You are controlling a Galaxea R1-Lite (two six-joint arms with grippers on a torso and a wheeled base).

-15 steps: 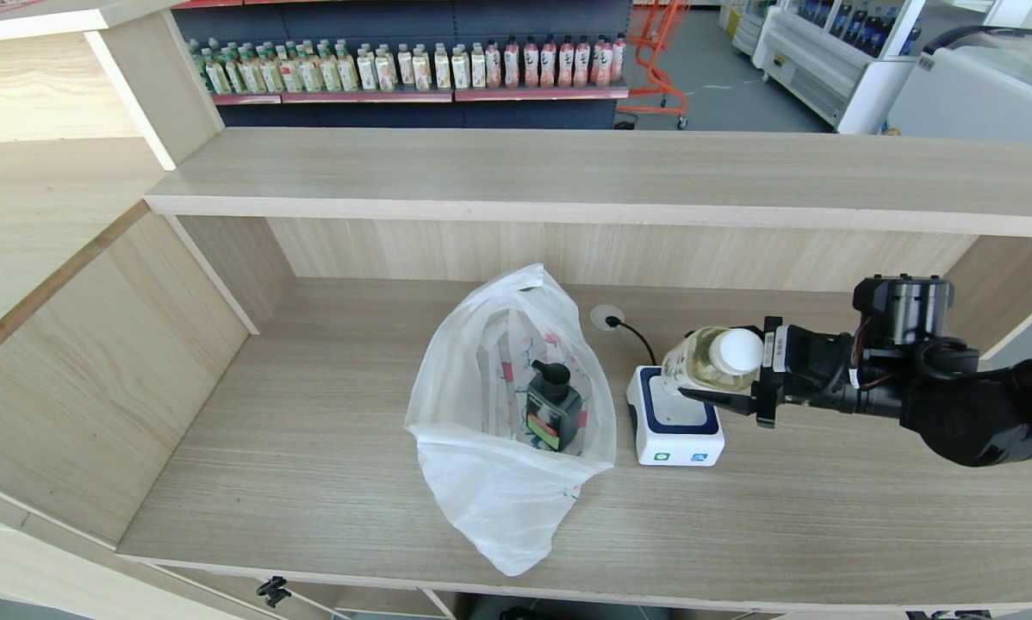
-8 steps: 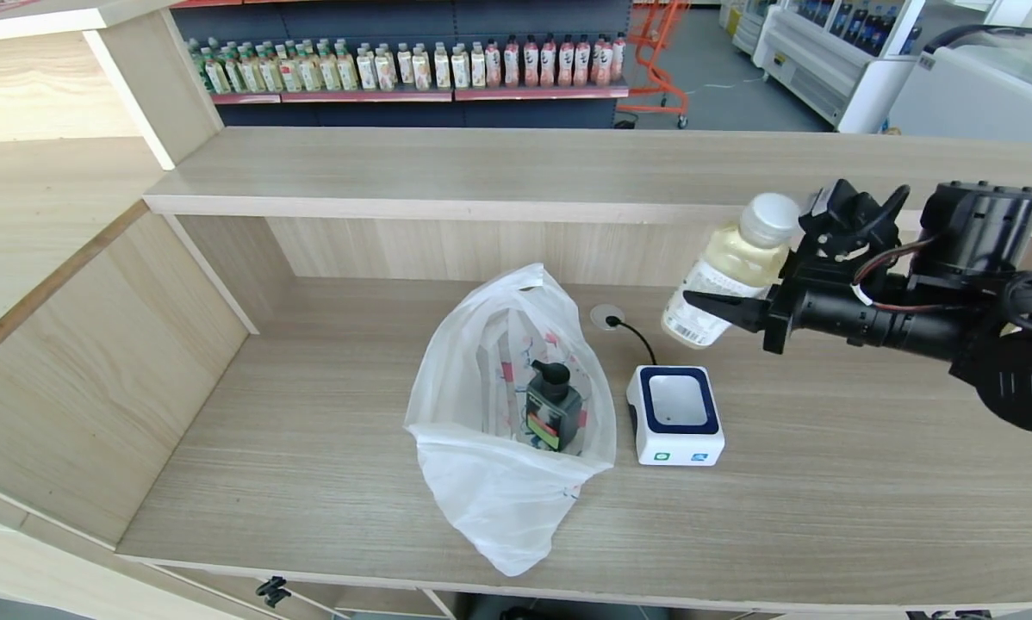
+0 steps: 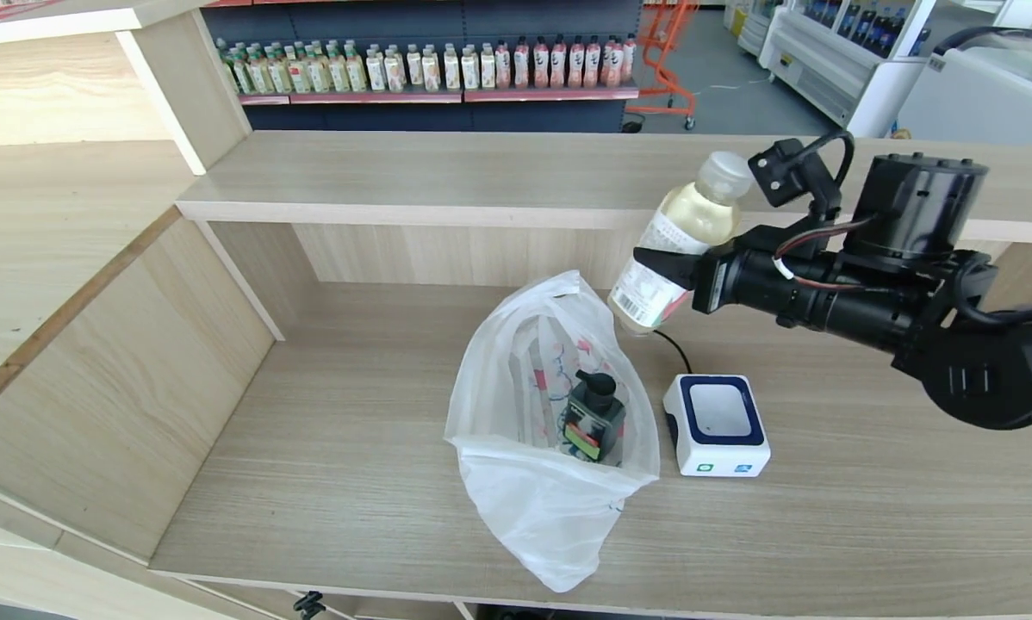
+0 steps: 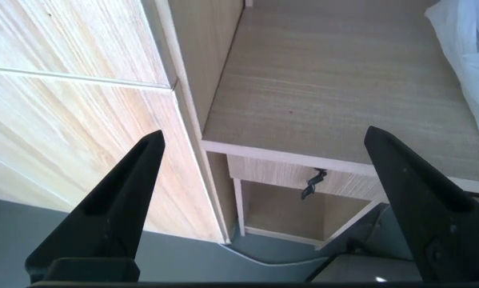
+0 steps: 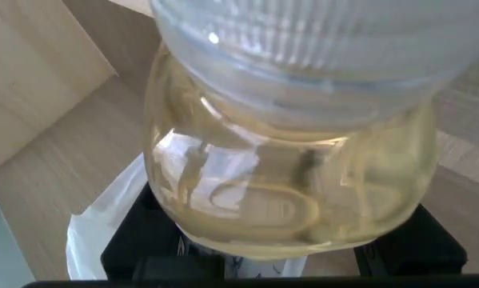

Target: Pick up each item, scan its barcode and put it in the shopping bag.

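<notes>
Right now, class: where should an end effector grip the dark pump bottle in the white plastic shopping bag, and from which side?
Best at the neck below the black pump head, from above through the open mouth. The dark pump bottle stands roughly upright and the white plastic shopping bag wraps its sides, so a sideways approach would likely snag.

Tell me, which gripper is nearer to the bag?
Right. The right gripper holds the bottle in the air just beyond the far right side of the bag. The left gripper is open off the front edge of the counter, farther away.
</notes>
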